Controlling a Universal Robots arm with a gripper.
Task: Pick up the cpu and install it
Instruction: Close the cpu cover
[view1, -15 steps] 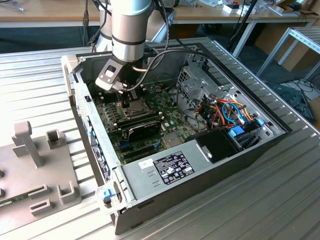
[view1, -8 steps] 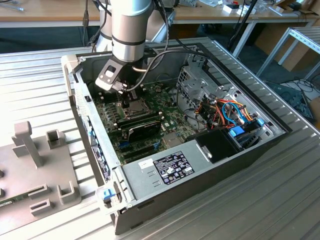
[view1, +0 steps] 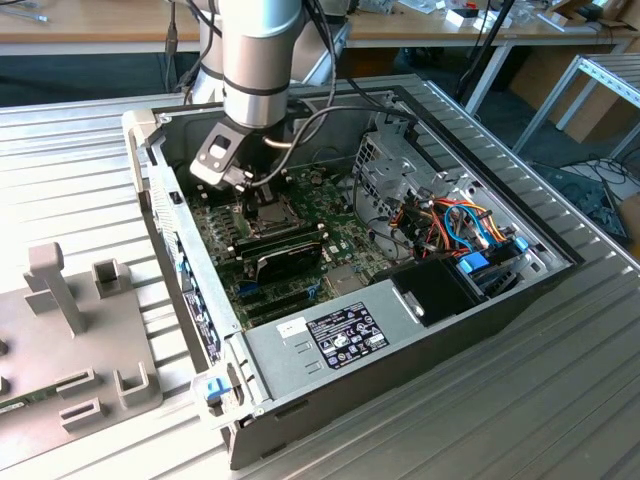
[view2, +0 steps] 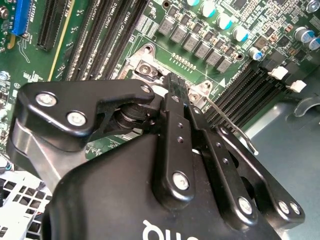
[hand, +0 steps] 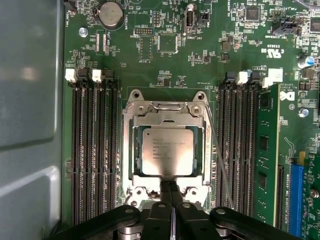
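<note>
In the first wrist view the cpu (hand: 166, 150), a flat silver-grey square, lies level inside the open metal socket frame (hand: 166, 107) on the green motherboard (hand: 165, 65). My gripper (hand: 170, 186) is shut, its two thin black fingers pressed together with their tips right at the edge of the cpu. Nothing shows between them. In the second wrist view the fingertips (view2: 173, 84) point down at the socket frame (view2: 145, 64), beside the thin wire lever (view2: 231, 124). In the exterior view the gripper (view1: 250, 188) hangs low inside the open computer case (view1: 300, 330), over the socket.
Black memory slots (hand: 92, 150) flank the socket on both sides, with a green memory stick (hand: 265, 155) in one. The case holds a power supply (view1: 340, 335), a drive cage (view1: 395, 150) and coloured cables (view1: 460, 225). A grey fixture (view1: 70, 330) stands at the exterior view's left.
</note>
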